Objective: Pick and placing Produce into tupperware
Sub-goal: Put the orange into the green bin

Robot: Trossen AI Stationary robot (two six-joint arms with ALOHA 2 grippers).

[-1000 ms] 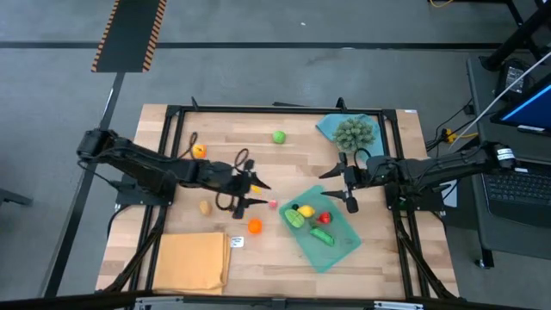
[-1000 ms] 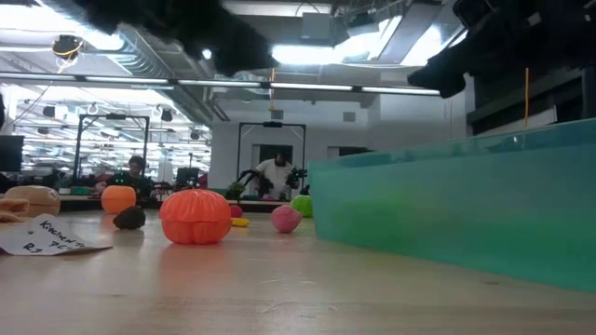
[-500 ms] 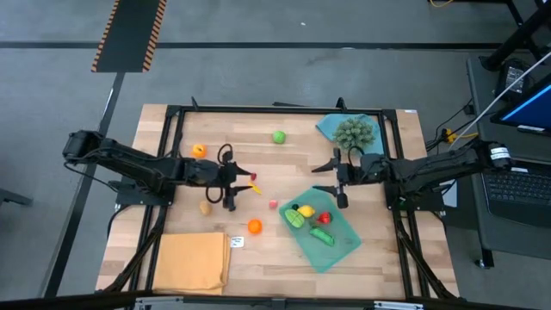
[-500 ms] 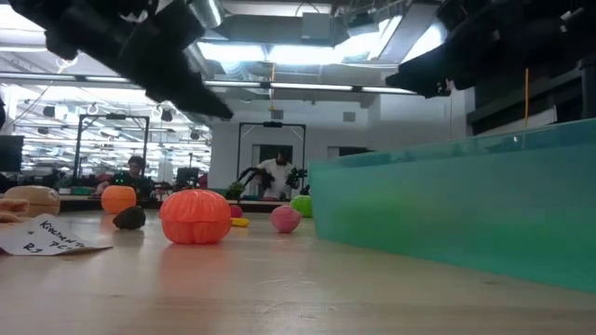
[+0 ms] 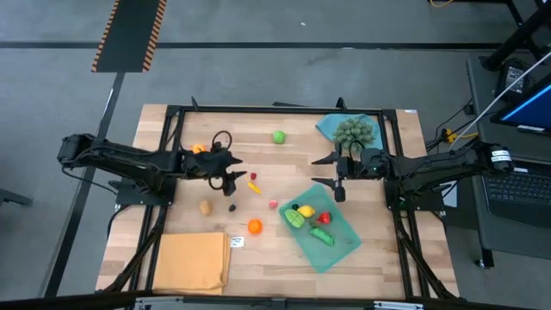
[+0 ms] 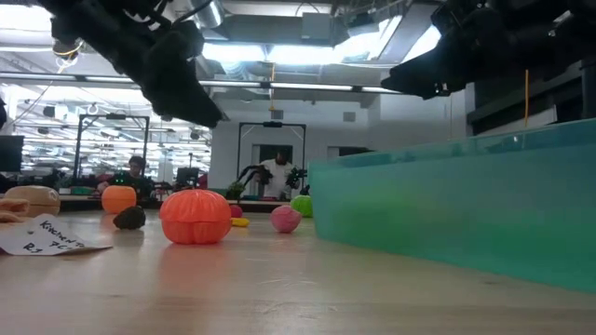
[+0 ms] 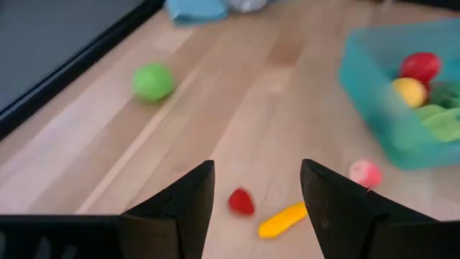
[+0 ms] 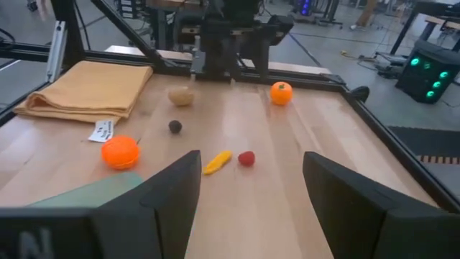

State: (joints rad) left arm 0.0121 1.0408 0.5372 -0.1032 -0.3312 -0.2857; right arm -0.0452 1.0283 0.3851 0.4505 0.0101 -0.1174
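Translucent teal tupperware (image 5: 331,241) holding yellow, red, green produce (image 5: 306,213), both end effectors (image 5: 236,168) (image 5: 332,173) released, empty

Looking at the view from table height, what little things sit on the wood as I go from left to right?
Paper tag → small orange fruit → dark piece → big orange pumpkin → pink ball → green ball → teal tupperware.

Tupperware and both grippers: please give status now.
Left gripper open, empty, above loose produce. Right gripper open, empty, beside spiky ball. Tupperware holds five pieces; red piece and yellow piece loose on table. Nothing in the way.
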